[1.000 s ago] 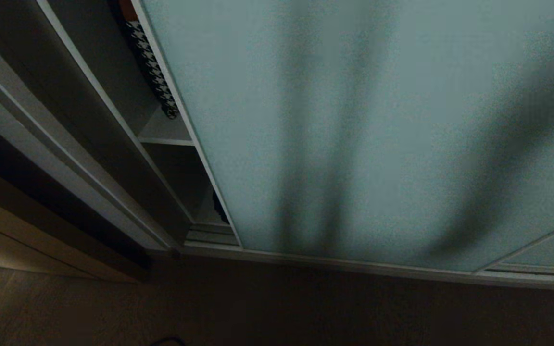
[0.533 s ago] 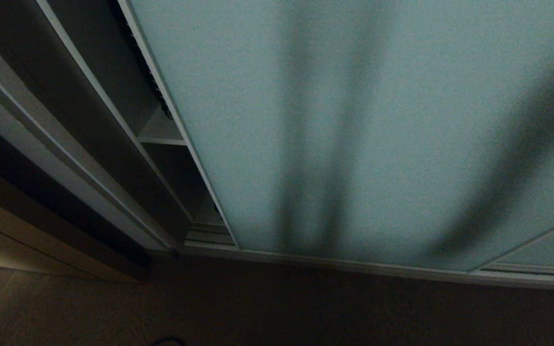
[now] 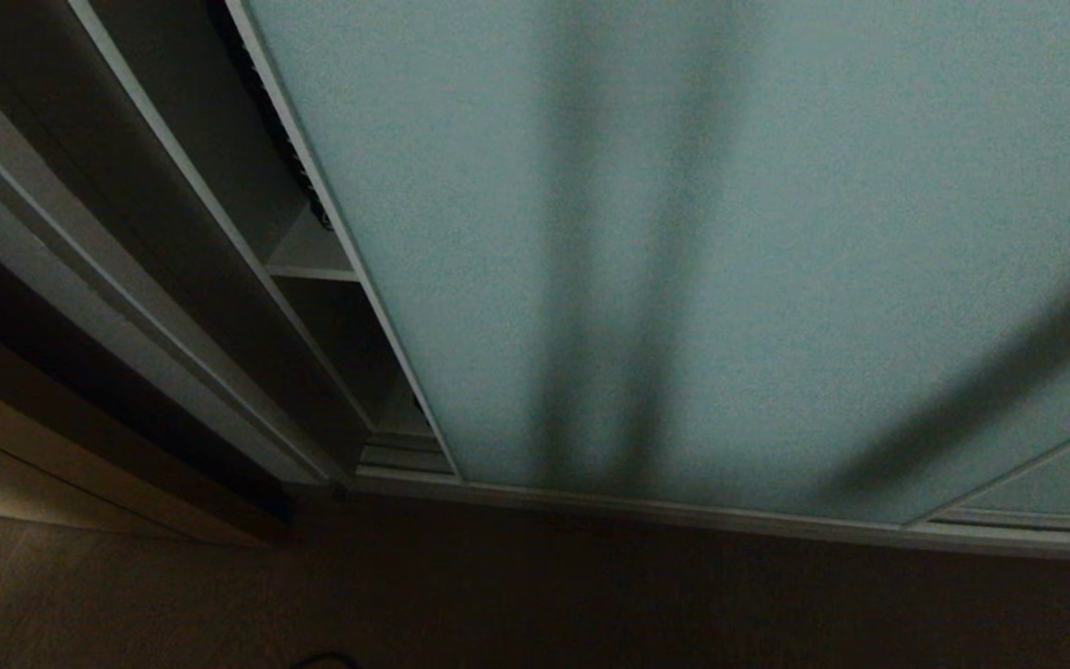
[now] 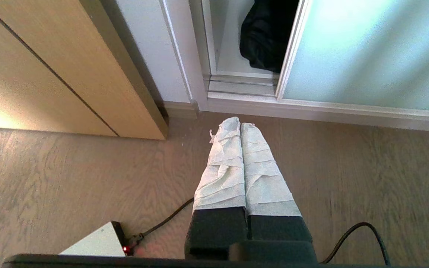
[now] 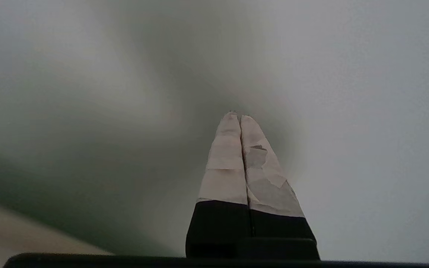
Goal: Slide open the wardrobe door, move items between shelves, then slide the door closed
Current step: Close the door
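Each gripper, the left gripper (image 4: pixel 240 124) and the right gripper (image 5: pixel 238 114), has two long tapering black fingers wrapped toward the tips in wrinkled white tape. On the right one the tape is torn and peeling.

We note a wood-grain floor (image 4: pixel 69 178) under the left pincer (image 4: pixel 241 124). A pale wooden panel (image 4: pixel 50 74) stands beyond it to one side. Beside the base of the pincer lie a white box with a red light (image 4: pixel 95 243), a black cable (image 4: pixel 166 219) and a second looping cable (image 4: pixel 363 227).
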`<state>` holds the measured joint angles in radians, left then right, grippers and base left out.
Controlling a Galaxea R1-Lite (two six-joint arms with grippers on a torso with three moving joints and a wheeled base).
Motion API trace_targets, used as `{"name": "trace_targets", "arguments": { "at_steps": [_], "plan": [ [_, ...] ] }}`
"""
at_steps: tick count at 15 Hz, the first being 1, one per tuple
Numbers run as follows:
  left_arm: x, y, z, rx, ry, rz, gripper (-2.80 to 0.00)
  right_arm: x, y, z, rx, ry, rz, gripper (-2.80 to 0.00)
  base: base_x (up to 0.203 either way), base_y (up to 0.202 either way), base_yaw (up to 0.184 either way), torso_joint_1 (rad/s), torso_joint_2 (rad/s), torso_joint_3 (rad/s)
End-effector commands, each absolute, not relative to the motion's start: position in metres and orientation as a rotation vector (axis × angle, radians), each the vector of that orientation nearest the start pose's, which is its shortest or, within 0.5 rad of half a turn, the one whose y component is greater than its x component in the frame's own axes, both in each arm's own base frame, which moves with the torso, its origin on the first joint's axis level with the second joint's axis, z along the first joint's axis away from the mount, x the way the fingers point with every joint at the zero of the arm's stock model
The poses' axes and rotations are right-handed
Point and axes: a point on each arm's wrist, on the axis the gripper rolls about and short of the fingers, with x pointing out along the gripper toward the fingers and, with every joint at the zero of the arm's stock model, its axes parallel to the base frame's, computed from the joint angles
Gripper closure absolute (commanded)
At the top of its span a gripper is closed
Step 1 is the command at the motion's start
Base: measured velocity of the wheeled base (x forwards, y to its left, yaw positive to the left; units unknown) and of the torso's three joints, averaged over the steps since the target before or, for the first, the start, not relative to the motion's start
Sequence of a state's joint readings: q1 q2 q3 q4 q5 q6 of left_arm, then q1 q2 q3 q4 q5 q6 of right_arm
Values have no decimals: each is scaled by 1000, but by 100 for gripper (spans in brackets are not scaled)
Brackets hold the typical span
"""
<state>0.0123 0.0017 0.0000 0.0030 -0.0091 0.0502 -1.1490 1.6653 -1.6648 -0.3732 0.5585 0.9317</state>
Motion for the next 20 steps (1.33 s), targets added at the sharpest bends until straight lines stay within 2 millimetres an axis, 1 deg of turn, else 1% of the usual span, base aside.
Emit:
{"name": "trace_targets", "arguments": {
  "at_steps": [1,5,7,11,14,18,20],
  "plan": [
    [-23,-1,75,51,6,4,0,142,-289,396,693,-443,-372,0,0,0,0,0,0,0],
    [-23,0,75,51,6,3,0,146,-292,388,780,-431,-356,0,0,0,0,0,0,0],
    [-23,0,75,51,6,3,0,150,-286,389,798,-428,-335,0,0,0,0,0,0,0],
    [-23,0,75,51,6,3,0,170,-280,384,816,-402,-286,0,0,0,0,0,0,0],
    [-23,0,75,51,6,3,0,175,-268,385,824,-386,-258,0,0,0,0,0,0,0],
    [-23,0,75,51,6,3,0,180,-247,387,824,-369,-212,0,0,0,0,0,0,0],
    [-23,0,75,51,6,3,0,181,-242,386,829,-360,-203,0,0,0,0,0,0,0]
  ]
}}
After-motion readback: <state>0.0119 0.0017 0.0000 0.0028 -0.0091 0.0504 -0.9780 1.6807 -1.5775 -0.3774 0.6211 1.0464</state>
